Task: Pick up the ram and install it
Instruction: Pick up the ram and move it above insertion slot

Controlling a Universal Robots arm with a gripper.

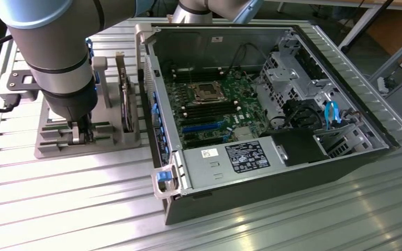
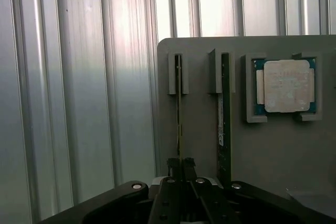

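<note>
One arm vertical above the grey holder — hand pinching the ram by its edge

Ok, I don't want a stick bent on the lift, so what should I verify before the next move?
1. End effector centred on the ram: ok, one finger sits on each side of its edge.
2. Grip closed: ok, the fingers look pinched onto the ram.
3. Ram upright in its slot of the grey holder: ok.
4. Twin stick apart from the fingers: ok, it stands in the neighbouring slot.
5. Computer case open, motherboard exposed: ok.
6. A memory slot on the motherboard free: ok.
</note>
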